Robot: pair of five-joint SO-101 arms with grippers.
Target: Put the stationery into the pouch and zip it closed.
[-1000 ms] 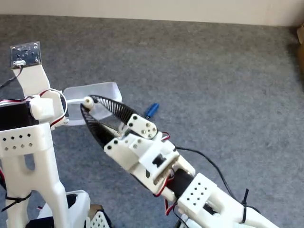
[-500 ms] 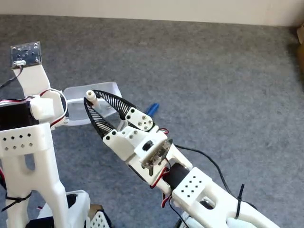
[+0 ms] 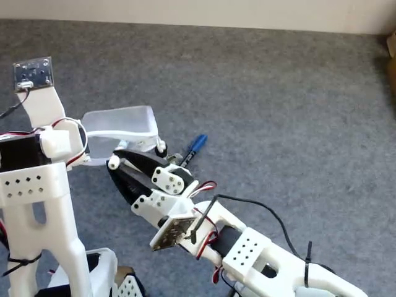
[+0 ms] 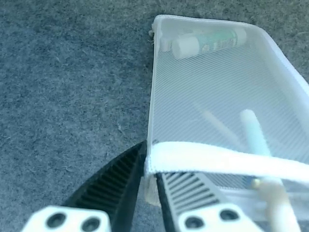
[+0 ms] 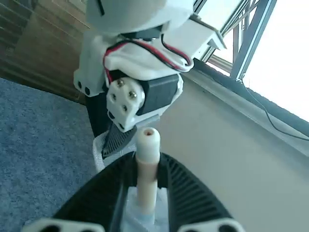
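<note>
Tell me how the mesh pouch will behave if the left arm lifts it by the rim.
Probably floppy: the pouch is thin see-through mesh, and only the rim band in the left gripper looks firmer. Likely light, holding a tube and pens. Lifted by one corner it may sag and tip, letting the contents slide.

A grey, short-pile carpet-like surface (image 3: pixel 278 93) covers nearly the whole high view. Along its far edge runs a pale, cream-coloured band (image 3: pixel 185 12). At the right edge, a sliver of something brown (image 3: pixel 392 55) pokes in; what it is cannot be told. In the right wrist view, brown wooden boards (image 5: pixel 43 43) stand behind the grey surface. Beside them, a plain beige wall (image 5: pixel 231 145) rises to a bright window with a dark metal frame (image 5: pixel 260 43). A thin dark cable (image 5: pixel 270 121) trails along the ledge below the window.
</note>
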